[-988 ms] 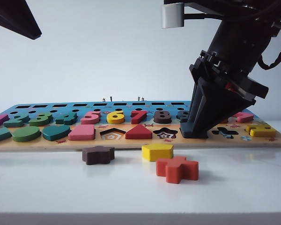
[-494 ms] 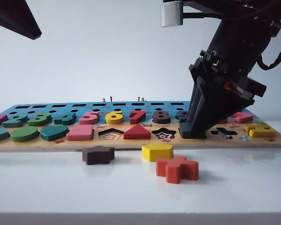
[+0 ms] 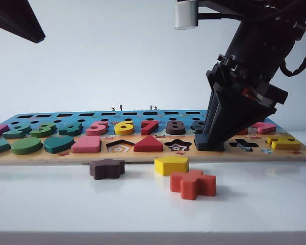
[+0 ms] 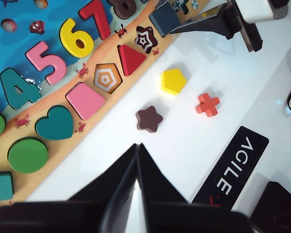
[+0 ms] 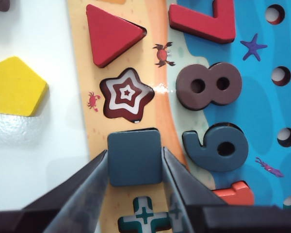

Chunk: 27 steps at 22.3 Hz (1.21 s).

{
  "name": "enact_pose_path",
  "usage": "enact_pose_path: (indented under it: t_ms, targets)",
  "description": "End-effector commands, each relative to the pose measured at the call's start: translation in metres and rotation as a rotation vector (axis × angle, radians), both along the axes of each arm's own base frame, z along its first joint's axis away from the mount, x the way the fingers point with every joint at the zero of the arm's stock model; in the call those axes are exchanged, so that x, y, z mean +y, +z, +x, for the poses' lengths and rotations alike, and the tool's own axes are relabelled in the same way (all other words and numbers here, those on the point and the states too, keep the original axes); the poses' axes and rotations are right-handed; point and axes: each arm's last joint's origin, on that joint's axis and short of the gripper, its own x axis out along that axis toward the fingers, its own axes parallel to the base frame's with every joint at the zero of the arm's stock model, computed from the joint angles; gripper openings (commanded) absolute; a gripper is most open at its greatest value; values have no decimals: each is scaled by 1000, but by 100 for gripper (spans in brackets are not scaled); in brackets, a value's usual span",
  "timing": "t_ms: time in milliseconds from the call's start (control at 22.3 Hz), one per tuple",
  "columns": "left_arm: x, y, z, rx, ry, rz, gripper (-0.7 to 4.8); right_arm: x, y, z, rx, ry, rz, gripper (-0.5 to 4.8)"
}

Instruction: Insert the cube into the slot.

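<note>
Between the fingers of my right claw sits the cube, pinched on two opposite sides and lying level on the puzzle board, just beside the empty star recess and the cross recess. It looks seated or nearly so, though I can't tell if it is fully down. I'd press gently, then ease the fingers apart evenly so neither drags a corner up. Well off to the side, my left claw hangs clenched and empty over the desk
</note>
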Motion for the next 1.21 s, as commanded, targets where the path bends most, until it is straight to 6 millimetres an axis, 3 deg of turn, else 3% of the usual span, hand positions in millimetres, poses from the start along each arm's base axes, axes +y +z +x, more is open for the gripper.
enact_pose_path:
  t_ms: [45, 314, 449, 539, 629, 1123, 1213]
  targets:
    - [0, 2, 0, -8, -1, -10, 17, 0, 8, -1, -31, -23, 39, 184]
    - [0, 2, 0, -8, -2, -10, 17, -1, 18, -1, -78, -51, 84, 193]
    - [0, 2, 0, -8, -1, -10, 17, -1, 17, -2, -44, -93, 106, 285]
    - [0, 2, 0, -8, -1, -10, 17, -2, 15, -3, -7, -109, 99, 405]
    - [0, 2, 0, -8, -1, -10, 17, -3, 14, -4, 0, -110, 93, 479]
    - [0, 2, 0, -6, -1, -9, 17, -3, 17, -5, -12, -102, 98, 479]
    - [0, 2, 0, -5, -1, -9, 17, -5, 23, -8, -27, -102, 113, 455]
